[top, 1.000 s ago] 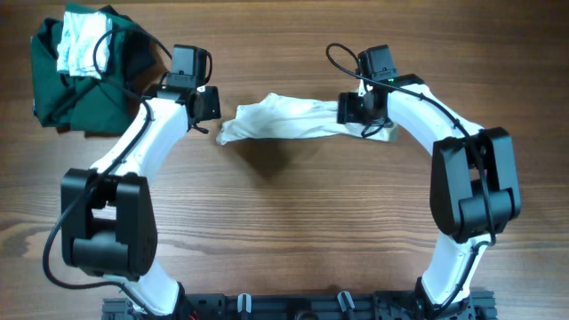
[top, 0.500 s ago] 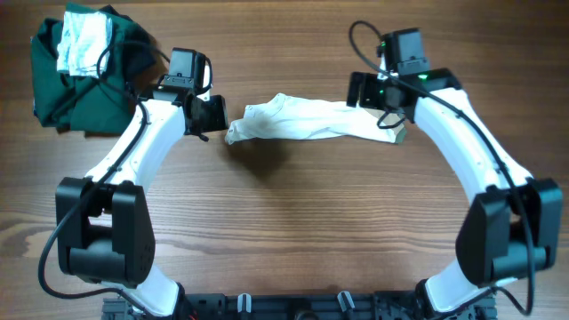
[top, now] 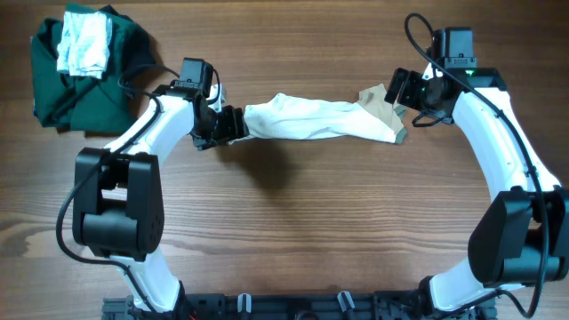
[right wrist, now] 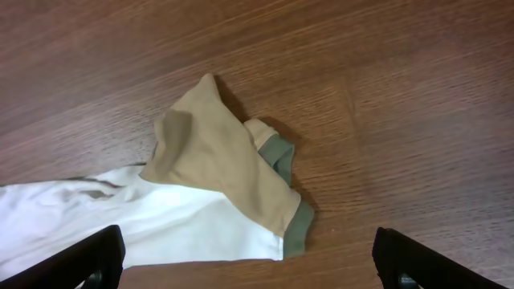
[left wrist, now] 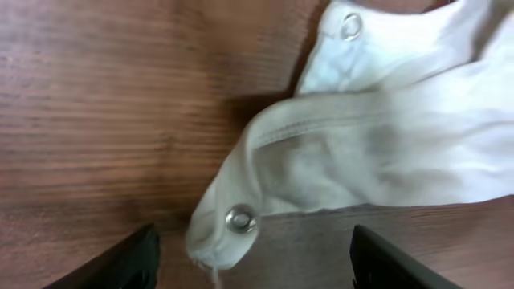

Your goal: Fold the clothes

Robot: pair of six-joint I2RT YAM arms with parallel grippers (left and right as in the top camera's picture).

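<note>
On the wooden surface point(top: 293, 231), seen from overhead, the white garment point(top: 307, 120) lies stretched out in a long, rumpled band. Its tan part point(top: 378, 100) is at the right end. The left hand point(top: 227, 124) sits right at the garment's left end. The right hand point(top: 402, 89) is just beyond the tan end, apart from the cloth. Well off to the garment's left, a dark green garment point(top: 71, 89) lies in a heap with a whitish cloth point(top: 84, 44) on top.

In the left wrist view, the left hand point(left wrist: 253, 253) is spread wide, and its dark fingers point(left wrist: 120, 265) show only at the lower corners. The white garment's point(left wrist: 385, 136) rounded tip, which bears a metal snap point(left wrist: 240, 218), lies between them and is not pinched. A second snap point(left wrist: 351, 26) sits on a flap further along the garment.

In the right wrist view, the right hand point(right wrist: 247, 249) is also spread and holds nothing. The tan part point(right wrist: 217, 160) is folded over the white garment's point(right wrist: 120, 217) body ahead of the fingertips, and green trim point(right wrist: 299, 229) edges its cuff.
</note>
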